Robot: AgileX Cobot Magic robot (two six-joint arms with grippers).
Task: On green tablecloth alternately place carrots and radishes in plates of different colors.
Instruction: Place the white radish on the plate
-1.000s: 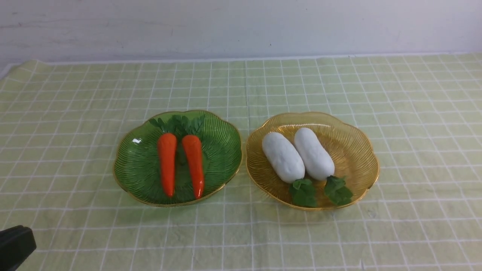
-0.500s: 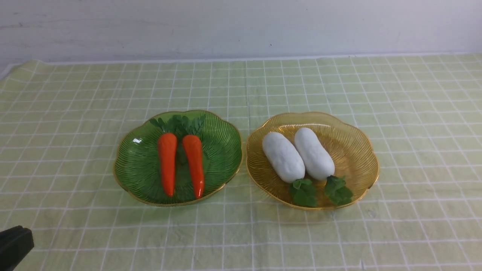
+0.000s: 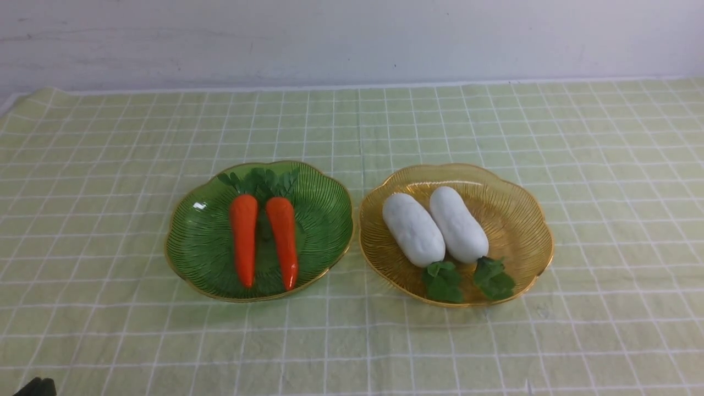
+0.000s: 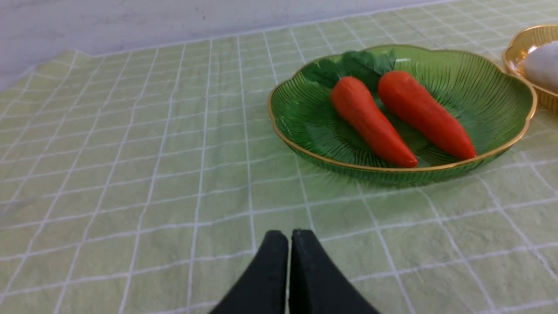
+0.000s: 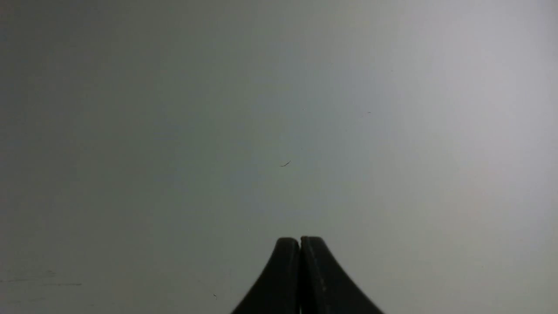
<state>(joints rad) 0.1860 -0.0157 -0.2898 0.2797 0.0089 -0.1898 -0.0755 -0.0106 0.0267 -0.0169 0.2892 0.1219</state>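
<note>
Left pincer (image 4: 290, 235), tips pressed together & empty, has backed nearly out of front view vs 1 s ago, w/ both carrots (image 3: 264, 239) in green plate (image 3: 190, 245), both radishes (image 3: 434, 225) in amber plate (image 3: 531, 242) — task looks done; right pincer (image 5: 300, 242) also pressed together, faces blank wall.

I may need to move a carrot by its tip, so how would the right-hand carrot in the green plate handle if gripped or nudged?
The right carrot looks glossy, so shut fingers may slip along its taper. Round in section, it would probably roll against the left carrot or down the ribbed green plate. It looks stiff.
</note>
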